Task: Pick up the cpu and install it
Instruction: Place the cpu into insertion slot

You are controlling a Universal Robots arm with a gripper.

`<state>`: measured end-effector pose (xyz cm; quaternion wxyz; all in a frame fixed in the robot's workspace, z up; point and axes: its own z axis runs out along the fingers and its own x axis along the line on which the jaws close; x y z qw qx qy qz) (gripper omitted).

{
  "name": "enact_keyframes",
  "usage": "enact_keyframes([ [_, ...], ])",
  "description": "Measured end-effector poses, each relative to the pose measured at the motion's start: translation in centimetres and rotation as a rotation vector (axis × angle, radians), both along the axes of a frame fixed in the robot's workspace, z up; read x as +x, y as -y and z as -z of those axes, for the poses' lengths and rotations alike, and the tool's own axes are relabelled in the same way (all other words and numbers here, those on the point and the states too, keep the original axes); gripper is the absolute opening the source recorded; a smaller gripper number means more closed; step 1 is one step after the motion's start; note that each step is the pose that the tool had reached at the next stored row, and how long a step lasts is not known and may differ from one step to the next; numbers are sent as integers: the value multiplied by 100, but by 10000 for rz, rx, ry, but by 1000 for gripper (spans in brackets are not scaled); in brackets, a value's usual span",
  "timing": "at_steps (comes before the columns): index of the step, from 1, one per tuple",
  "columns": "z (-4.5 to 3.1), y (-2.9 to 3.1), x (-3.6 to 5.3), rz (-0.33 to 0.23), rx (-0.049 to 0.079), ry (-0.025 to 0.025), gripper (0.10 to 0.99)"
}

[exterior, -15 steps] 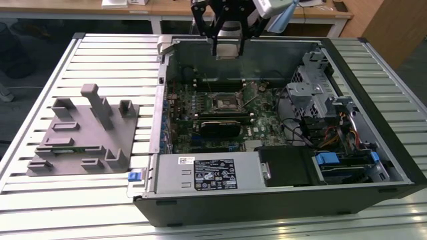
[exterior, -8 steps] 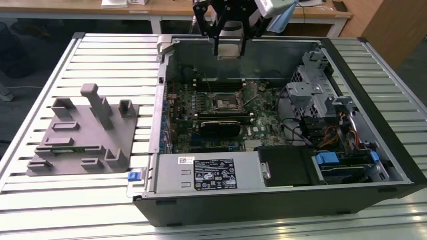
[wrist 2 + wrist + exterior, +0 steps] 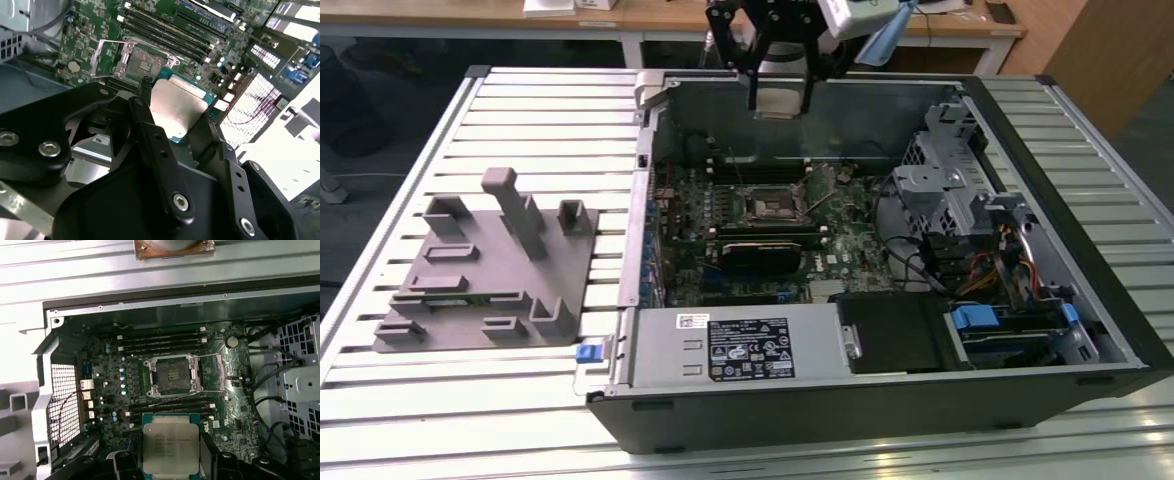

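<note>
The black, matte metal pincer (image 3: 781,103) is clamped on the cpu (image 3: 170,446), a thin, flat square chip with a pale silvery metal top and a green rim. Its 2 jointed fingers (image 3: 150,125) press against opposite edges of the chip. In both wrist views the chip hangs between them, clear of the board.

Below the pincer, the open dark-grey steel computer case (image 3: 854,420) lies on a table (image 3: 520,110) of ribbed, pale metal slats. Beneath and ahead of the held chip, well apart from it, is the square black-and-metal socket frame (image 3: 172,375). Its dark centre is bare, and it sits in a green circuit board (image 3: 235,405) crowded with small parts. Long, narrow black memory slots (image 3: 160,342) run along both sides of the socket, with 1 bank between it and the chip.

To the exterior view's left of the pincer, well apart from it, a blocky grey plastic fixture (image 3: 487,280) with upright posts stands on the table.
</note>
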<state>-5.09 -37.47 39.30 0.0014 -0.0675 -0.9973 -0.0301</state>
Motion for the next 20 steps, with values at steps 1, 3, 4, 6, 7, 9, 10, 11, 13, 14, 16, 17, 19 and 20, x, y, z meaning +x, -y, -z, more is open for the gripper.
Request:
enact_keyframes([
  [1,1,0,0,178,1,1,541],
  [3,3,0,0,497,1,0,541],
  [4,4,0,0,656,0,0,541],
  [6,6,0,0,965,1,1,541],
  [7,7,0,0,1112,1,1,541],
  [9,8,0,0,1416,1,1,541],
  [10,8,0,0,1560,1,0,541],
  [11,9,0,0,1703,1,0,541],
  [13,10,0,0,1932,1,1,541],
  [14,10,0,0,2043,1,1,541],
  [16,11,0,0,2261,2,0,541],
  [17,11,0,0,2374,1,1,541],
  [19,12,0,0,2605,1,1,541],
  [20,12,-1,0,2727,2,1,541],
])
